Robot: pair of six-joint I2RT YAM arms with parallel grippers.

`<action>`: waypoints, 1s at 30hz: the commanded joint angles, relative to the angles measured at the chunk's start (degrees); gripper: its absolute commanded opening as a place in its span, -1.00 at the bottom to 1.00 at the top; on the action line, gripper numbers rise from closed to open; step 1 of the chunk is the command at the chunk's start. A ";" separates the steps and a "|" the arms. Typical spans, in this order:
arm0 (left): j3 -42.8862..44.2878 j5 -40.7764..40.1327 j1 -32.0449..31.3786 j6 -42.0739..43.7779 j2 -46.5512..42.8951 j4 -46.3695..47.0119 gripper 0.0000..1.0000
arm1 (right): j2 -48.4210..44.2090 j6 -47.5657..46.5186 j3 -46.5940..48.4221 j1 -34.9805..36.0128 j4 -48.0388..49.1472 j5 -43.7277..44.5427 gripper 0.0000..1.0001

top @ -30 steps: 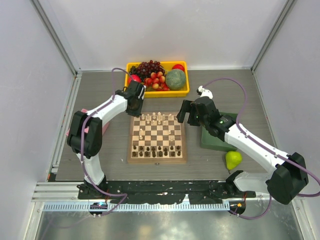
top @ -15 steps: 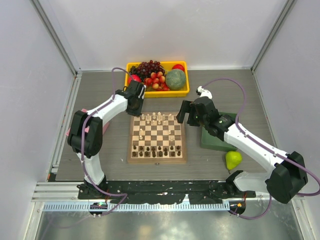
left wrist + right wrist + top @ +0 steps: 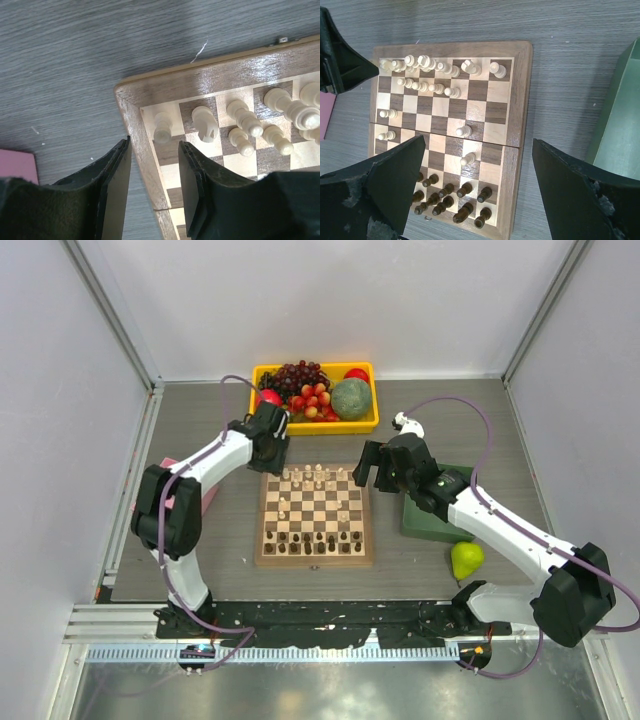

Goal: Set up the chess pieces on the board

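A cream piece (image 3: 162, 126) stands upright on the corner square of the board (image 3: 200, 80), just ahead of the left gripper (image 3: 154, 150), whose fingers are parted and hold nothing. To finish the step well, it should probably back straight off without brushing that piece or the neighbours (image 3: 243, 117) to its right. The right gripper (image 3: 477, 145) hangs wide open and empty by the board's far right corner; dark pieces (image 3: 455, 192) sit nearer its wrist. No writing is legible.
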 commanded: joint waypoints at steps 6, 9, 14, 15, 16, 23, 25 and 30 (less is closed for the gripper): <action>-3.48 -5.34 0.39 0.87 -14.45 -0.91 0.00 | 1.90 -2.75 3.59 -0.20 0.37 -2.39 0.91; -7.25 -5.08 0.48 0.70 -19.63 -0.38 0.04 | 4.53 -3.45 5.00 -0.11 -1.13 -3.28 0.86; -13.32 -4.64 0.83 -0.01 -28.33 -0.55 0.08 | 8.14 -3.63 6.76 0.33 -1.49 -5.12 0.70; -14.37 -4.46 1.00 -0.09 -30.09 -0.73 0.13 | 9.27 -3.81 6.93 0.59 -1.40 -6.17 0.62; -15.52 -4.20 1.09 -0.09 -31.67 -0.90 0.20 | 9.89 -3.98 7.54 0.77 -1.31 -6.53 0.54; -22.64 -4.46 1.88 -1.06 -40.64 -1.61 0.69 | 17.88 -5.21 11.67 3.93 -3.15 -6.80 0.29; -24.05 -4.72 2.23 -1.76 -42.49 -1.87 0.80 | 20.08 -5.48 13.08 5.24 -3.94 -6.10 0.24; -27.48 -4.99 2.41 -2.82 -46.01 -1.52 0.98 | 24.39 -5.39 15.98 8.32 -5.61 -2.76 0.17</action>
